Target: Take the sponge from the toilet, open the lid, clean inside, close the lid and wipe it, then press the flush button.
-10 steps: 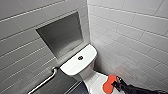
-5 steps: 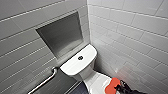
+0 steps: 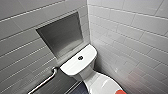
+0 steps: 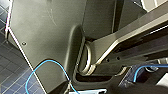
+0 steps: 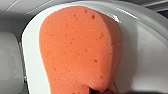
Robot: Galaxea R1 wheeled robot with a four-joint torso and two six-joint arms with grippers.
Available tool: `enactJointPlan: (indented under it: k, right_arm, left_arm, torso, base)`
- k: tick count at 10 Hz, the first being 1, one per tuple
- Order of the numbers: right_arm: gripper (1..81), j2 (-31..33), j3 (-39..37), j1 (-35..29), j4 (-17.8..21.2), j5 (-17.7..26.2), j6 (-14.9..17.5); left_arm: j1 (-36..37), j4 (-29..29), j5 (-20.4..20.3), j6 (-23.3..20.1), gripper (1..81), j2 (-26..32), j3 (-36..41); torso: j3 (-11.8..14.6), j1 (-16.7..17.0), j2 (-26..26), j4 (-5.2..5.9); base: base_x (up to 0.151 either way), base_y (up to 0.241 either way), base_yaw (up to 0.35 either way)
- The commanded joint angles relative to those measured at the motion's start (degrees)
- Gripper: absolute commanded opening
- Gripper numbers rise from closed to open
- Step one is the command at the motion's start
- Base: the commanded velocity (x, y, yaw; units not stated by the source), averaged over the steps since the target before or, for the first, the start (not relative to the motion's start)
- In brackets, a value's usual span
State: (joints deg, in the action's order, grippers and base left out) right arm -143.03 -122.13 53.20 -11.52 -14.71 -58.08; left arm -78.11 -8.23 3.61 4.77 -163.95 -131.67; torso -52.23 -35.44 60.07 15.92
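Looming orange sponge (image 5: 77, 50) before the toilet's (image 3: 72, 66) curved white surface; claw holding it.

I see the white toilet (image 3: 87, 73) standing on the dark floor tiles (image 3: 76, 89). The orange sponge (image 5: 80, 50) is in my right gripper, and the flush button (image 3: 80, 58) is set in the tank top (image 3: 71, 67).

toilet (image 3: 88, 73) in wall corner, flush button (image 3: 80, 58) centred on tank top, lid (image 3: 103, 84) before tank, sponge (image 3: 121, 92) at lid's near end, niche (image 3: 61, 36) behind tank, grab bar (image 3: 46, 81) left
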Motion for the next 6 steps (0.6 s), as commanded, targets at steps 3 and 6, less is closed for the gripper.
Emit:
enactJointPlan:
  k: [3,6]
  right_arm:
    - [1.0,7.6,2.1,7.7,3.0,-9.3,-0.2]
    - [1.0,12.6,6.2,15.6,3.2,-16.7,-0.1]
  left_arm:
    - [-0.5,-0.5,4.5,-0.1,81.1,0.8,0.4]
    - [-0.5,-1.7,4.5,-0.2,81.1,0.4,0.4]
  torso:
    - [0.0,0.0,0.0,0.00]
    - [0.0,0.0,0.0,0.00]
  base:
    - [0.000,0.000,0.000]
    - [0.000,0.000,0.000]
